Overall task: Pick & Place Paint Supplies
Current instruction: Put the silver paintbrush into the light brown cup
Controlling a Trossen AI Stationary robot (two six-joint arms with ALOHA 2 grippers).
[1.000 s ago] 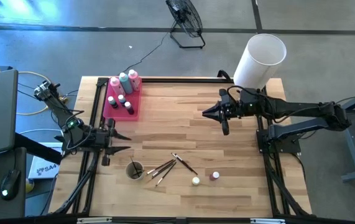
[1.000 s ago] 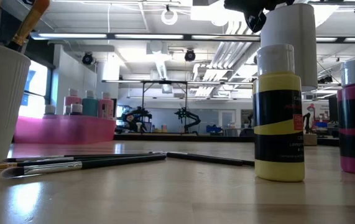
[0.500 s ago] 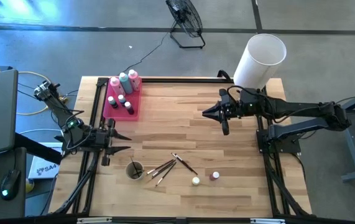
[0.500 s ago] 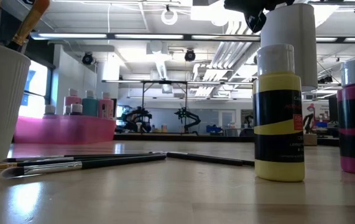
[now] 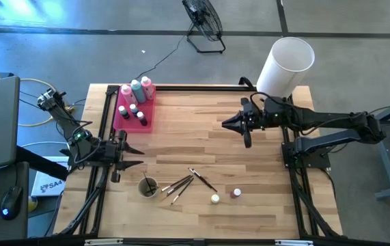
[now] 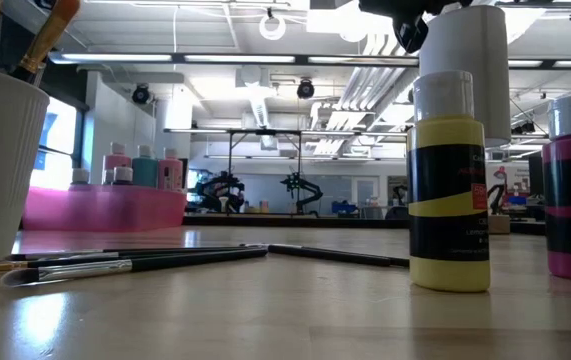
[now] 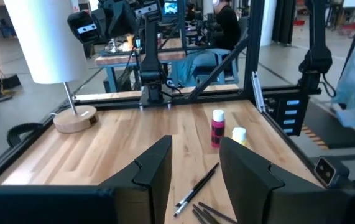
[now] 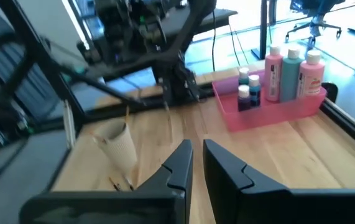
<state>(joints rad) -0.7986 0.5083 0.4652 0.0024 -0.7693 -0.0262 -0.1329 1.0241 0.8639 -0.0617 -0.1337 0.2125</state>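
- We see the pink tray point(image 5: 125, 117) at the far left of the counter point(image 5: 249, 171) already carrying two pink squeeze bottles point(image 5: 126, 92) and a teal bottle point(image 5: 136, 89), with a few tiny capped pots point(image 5: 132, 109) just beside them.
- Still loose on the near part of the counter: a fan of thin brushes point(image 5: 184, 182), a yellow paint bottle point(image 5: 214, 199) and a magenta paint bottle point(image 5: 236, 194) standing near each other to the right of the brushes.
- A white cup point(image 5: 147, 186) with a brush in it stands just left of the loose brushes.
- We judge the task as partly done; brushes and the two small bottles look left to move.
- Left pincer point(image 5: 134, 156) hovers at the left edge, fingers parted about halfway, holding nothing.
- Right pincer point(image 5: 226, 124) hangs above the counter's middle right, fingers nearly together with a slim gap, empty.
- The big white lampshade point(image 5: 285, 65) sits at the far right, not in play.
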